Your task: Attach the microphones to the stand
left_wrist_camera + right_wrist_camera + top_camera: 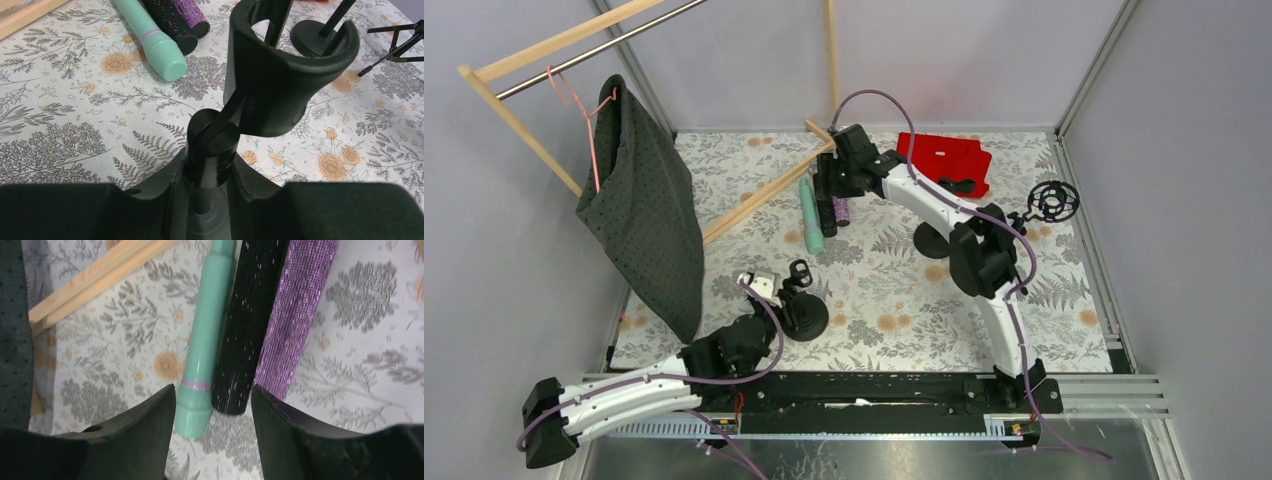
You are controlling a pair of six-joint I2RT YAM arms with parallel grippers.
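While the left pincer (207, 186) is clamped on the post of the stand (280, 85), upright on the bench (60, 125), three microphones lie side by side farther back, touching: mint mic (205, 340), black mic (245, 330), purple mic (295, 315). Over their ends hangs the right pincer (212, 392), jaws apart astride the mint and black ones. It does not press them; it is still clear above them.
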